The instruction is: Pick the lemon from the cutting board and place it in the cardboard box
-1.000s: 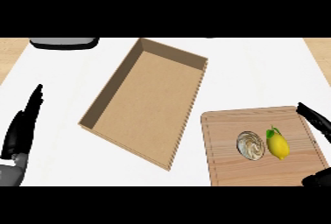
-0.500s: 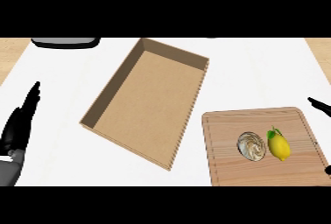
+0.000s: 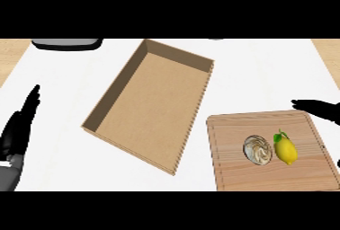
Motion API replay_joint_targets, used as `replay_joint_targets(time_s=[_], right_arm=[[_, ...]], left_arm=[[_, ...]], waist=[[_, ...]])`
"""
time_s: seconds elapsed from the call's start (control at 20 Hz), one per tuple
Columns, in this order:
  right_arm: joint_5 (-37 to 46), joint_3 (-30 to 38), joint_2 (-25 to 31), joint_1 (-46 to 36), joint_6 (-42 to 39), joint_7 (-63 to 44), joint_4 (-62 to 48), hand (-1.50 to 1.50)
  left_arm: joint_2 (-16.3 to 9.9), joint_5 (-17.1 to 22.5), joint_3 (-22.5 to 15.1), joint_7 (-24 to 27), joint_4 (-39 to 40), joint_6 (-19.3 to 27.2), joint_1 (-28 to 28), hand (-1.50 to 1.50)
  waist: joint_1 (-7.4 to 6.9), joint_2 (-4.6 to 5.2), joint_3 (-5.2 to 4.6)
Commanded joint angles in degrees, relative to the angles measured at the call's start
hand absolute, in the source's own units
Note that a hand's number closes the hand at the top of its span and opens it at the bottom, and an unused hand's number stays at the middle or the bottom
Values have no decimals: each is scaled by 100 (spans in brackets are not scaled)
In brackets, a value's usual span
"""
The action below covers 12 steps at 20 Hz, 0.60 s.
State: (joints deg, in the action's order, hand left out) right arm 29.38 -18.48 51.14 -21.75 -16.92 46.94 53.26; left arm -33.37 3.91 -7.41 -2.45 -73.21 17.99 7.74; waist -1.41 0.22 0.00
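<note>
Head view: the lemon (image 3: 286, 150) is yellow, oval, with a small green leaf at its top end. It lies on the board (image 3: 272, 175), just beside a pale swirled shell-like thing (image 3: 257, 149). The right hand (image 3: 320, 108) shows at the right edge, fingers straight, above the board's far corner and apart from the lemon. The left hand (image 3: 20, 130) rests at the left edge, fingers straight. The box (image 3: 153, 103) sits open on the white counter (image 3: 266, 67).
</note>
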Motion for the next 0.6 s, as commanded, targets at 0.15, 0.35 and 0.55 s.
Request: replay_joint_targets(time_s=[0.15, 0.35, 0.55], right_arm=[[813, -491, -608, -457, -515, -800, 51, -150], [1234, -361, -584, -294, -322, -600, -70, -150], [1552, -156, -764, -794, -483, -298, -620, -150]], left_arm=[[0, -97, 193, 6, -205, -158, -227, 0], [256, -369, 250, -39, -181, -41, -277, 0], [324, -434, 370, -140, -390, -232, -283, 0]], waist=[[64, -19, 0], [123, -25, 0], [82, -15, 3]])
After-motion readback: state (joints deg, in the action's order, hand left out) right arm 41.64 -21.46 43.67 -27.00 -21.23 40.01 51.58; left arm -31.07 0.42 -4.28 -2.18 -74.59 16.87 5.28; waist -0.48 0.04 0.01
